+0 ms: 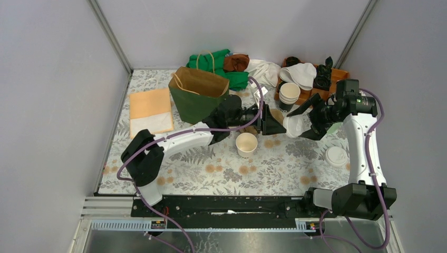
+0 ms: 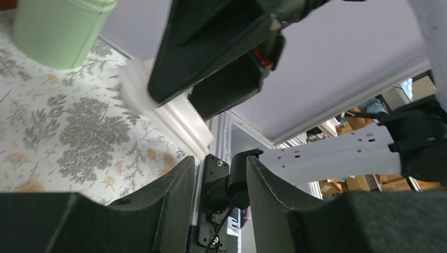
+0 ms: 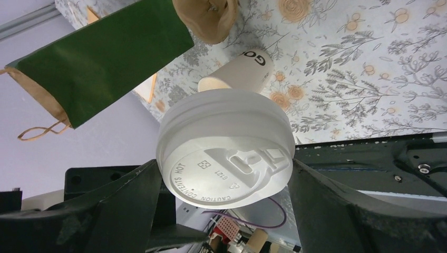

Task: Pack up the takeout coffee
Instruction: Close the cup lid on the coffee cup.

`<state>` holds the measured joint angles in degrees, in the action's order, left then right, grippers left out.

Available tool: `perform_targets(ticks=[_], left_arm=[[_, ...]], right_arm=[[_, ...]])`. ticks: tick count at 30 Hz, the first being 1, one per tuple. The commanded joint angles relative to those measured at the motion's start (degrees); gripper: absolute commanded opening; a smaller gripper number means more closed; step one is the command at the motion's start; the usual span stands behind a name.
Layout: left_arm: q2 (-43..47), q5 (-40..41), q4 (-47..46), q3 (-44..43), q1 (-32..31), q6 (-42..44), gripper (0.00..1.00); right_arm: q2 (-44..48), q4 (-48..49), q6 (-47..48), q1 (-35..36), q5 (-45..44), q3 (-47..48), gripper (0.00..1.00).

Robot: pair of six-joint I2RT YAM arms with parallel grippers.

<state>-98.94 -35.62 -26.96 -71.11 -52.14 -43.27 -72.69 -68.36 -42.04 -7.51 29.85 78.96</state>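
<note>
While the right gripper [image 3: 226, 182] pinches a loose white cup lid [image 3: 211, 142] reading "CAUTION CONTENTS HOT", the left gripper [image 2: 220, 164] stands half-spread, empty.

A table [image 1: 211, 174] covered in a pale cloth printed with grey leaves and orange flowers. Plain grey walls [image 1: 52, 79] close it in on three sides, with metal posts [image 1: 112, 39] at its far corners. The light is even.
</note>
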Motion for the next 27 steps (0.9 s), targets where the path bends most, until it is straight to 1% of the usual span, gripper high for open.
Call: perform_targets(ticks=[1, 5, 8, 10, 12, 14, 17, 21, 27], left_arm=[[0.1, -4.4, -9.3, -0.7, -0.3, -1.9, 0.45], [-1.2, -5.1, -8.3, -1.9, 0.0, -2.3, 0.38], [-1.5, -5.3, -9.8, -1.5, 0.3, -3.7, 0.32], [-1.3, -5.1, -9.3, -1.3, 0.6, -3.8, 0.33], [-0.3, -3.9, -8.0, -0.2, 1.3, -3.1, 0.4], [1.4, -2.1, -8.1, 2.1, 2.1, -2.9, 0.44], [2.6, -1.3, -9.0, 4.3, 3.0, -3.3, 0.42], [0.8, -3.0, -9.4, 2.8, 3.0, -4.5, 0.4], [-0.2, -3.8, -10.7, 1.9, 3.0, -5.0, 0.41]], right_arm=[[0.7, -0.7, -1.4, 0.3, 4.7, -0.2, 0.81], [1.0, -0.4, -1.8, 0.3, 5.3, -0.9, 0.8], [1.4, -0.6, -1.8, 0.3, 5.1, -1.0, 0.8], [1.4, -0.7, -1.7, 0.3, 4.9, -1.1, 0.79], [1.4, -0.8, -1.7, 0.3, 3.8, -0.7, 0.8], [1.2, -1.0, -1.5, 0.3, 3.4, -0.2, 0.79], [1.1, -1.0, -1.5, 0.3, 3.5, 0.0, 0.79], [1.3, -0.8, -1.8, 0.3, 3.9, -0.3, 0.79], [1.5, -0.7, -2.1, 0.3, 4.8, -0.7, 0.78]])
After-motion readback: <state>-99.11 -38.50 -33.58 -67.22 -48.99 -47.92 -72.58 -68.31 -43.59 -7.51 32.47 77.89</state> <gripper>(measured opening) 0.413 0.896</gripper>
